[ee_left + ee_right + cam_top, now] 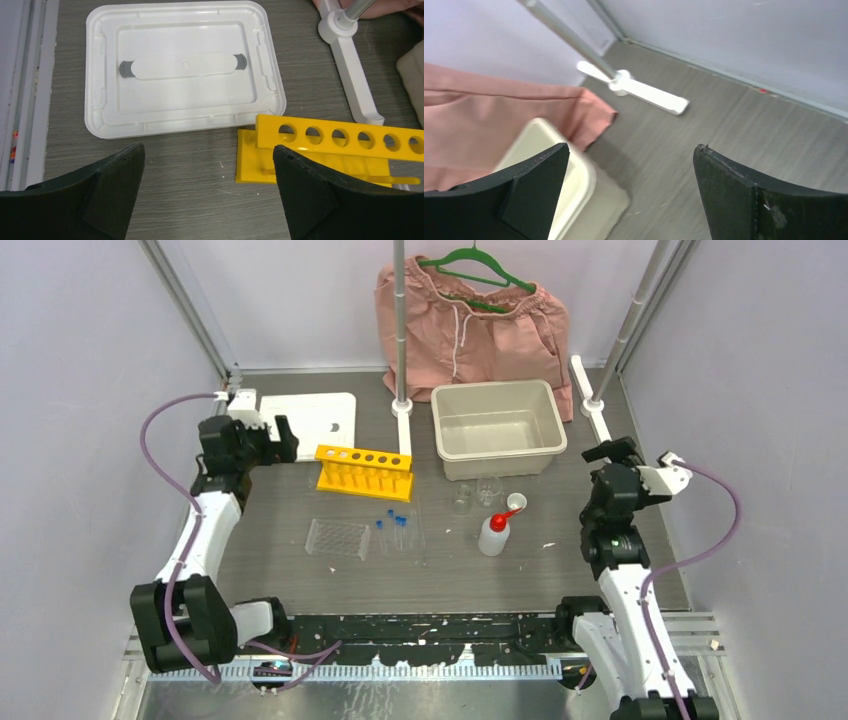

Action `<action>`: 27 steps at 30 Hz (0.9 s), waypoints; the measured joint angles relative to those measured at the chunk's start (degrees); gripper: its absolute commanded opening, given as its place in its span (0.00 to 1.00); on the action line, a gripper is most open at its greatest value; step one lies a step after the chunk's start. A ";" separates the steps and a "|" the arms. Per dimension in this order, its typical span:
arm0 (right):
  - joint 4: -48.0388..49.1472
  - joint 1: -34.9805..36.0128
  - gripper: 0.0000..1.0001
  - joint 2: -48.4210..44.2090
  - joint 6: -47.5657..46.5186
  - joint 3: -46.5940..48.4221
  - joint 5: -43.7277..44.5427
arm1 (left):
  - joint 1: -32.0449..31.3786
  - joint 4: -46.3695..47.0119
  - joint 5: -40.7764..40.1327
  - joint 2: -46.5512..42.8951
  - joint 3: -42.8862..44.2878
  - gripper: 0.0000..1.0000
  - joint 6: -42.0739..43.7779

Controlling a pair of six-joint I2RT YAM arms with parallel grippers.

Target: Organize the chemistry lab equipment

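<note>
A yellow holed test-tube rack stands at mid-table; it also shows in the left wrist view. Small clear blue-capped tubes lie in front of it, beside a clear plastic tray. Two small clear beakers stand right of the tubes. A white squeeze bottle with a red nozzle stands near them. My left gripper is open and empty, left of the rack, above the white lid. My right gripper is open and empty at the right, apart from everything.
A beige tub sits at the back, its corner in the right wrist view. A white lid lies back left, also in the left wrist view. Pink shorts hang on a green hanger. Two stand poles rise behind. A small white cup sits by the bottle.
</note>
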 measured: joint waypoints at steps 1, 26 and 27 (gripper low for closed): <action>-0.79 -0.24 1.00 -1.03 0.96 0.63 -1.42 | 0.35 -2.95 0.74 -0.04 2.05 1.00 0.17; -39.71 37.11 0.75 47.36 1.53 60.89 -20.74 | 2.23 -53.09 3.91 9.31 37.55 1.00 3.87; -39.95 39.06 0.72 48.78 1.62 60.87 -20.87 | 2.27 -53.62 3.89 9.31 37.55 1.00 4.02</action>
